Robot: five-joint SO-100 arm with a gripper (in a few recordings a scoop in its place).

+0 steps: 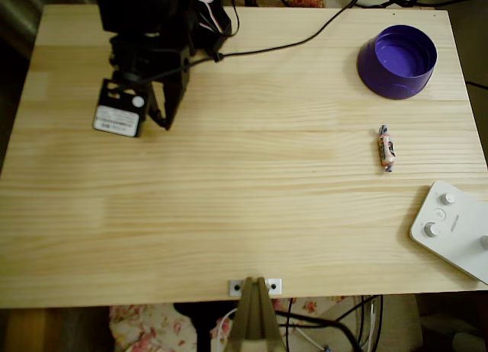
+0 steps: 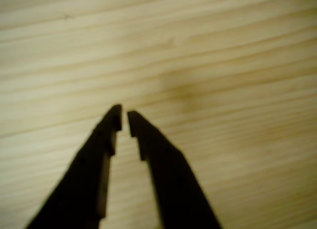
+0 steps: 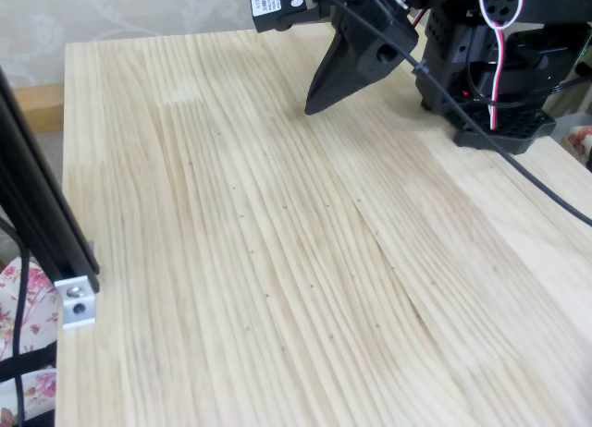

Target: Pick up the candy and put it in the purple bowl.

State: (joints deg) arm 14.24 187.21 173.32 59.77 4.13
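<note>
Overhead view: from left to right, the black two-finger gripper (image 1: pixel 165 123) hangs over the pale pine table (image 1: pixel 229 215), the small pinkish-white wrapped candy (image 1: pixel 386 148) lies well apart to the right, and the round purple plastic bowl (image 1: pixel 397 61) sits beyond it. The reach seems not yet begun; next the arm must swing across and open over the candy. Wrist view adds the fingertips (image 2: pixel 115 119) nearly closed, holding nothing, above bare wood.
</note>
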